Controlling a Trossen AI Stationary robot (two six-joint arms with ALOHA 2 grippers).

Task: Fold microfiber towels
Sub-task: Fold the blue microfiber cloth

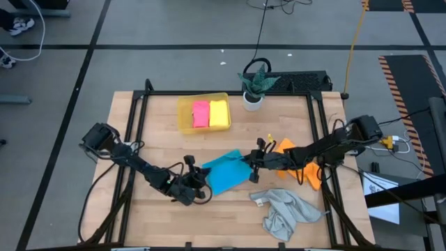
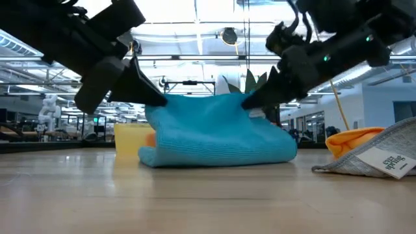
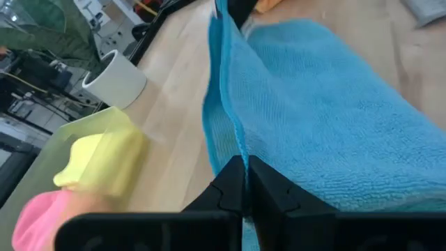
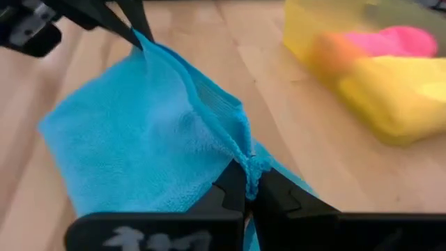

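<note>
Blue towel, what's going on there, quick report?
Left gripper and right gripper both shut on soft bright blue microfiber towel, lifting its edge. Crumpled light grey towel lies nearby, clear.

A light wooden table (image 1: 230,209) with a dark metal frame along its edges is carrying everything here. Toward the far side a translucent yellow tray (image 1: 182,116) is sitting on the boards, near a small white pot (image 1: 252,102) with a striped green plant that is standing at the far edge. Around the middle a bright blue towel (image 1: 224,173) is resting on the wood along its lower fold, its upper edge raised off the surface. To its right an orange towel (image 1: 309,174) is lying bunched near the table's right rail. A light grey towel (image 1: 286,210) is lying crumpled on the near right part, its white label showing in the low view.
</note>
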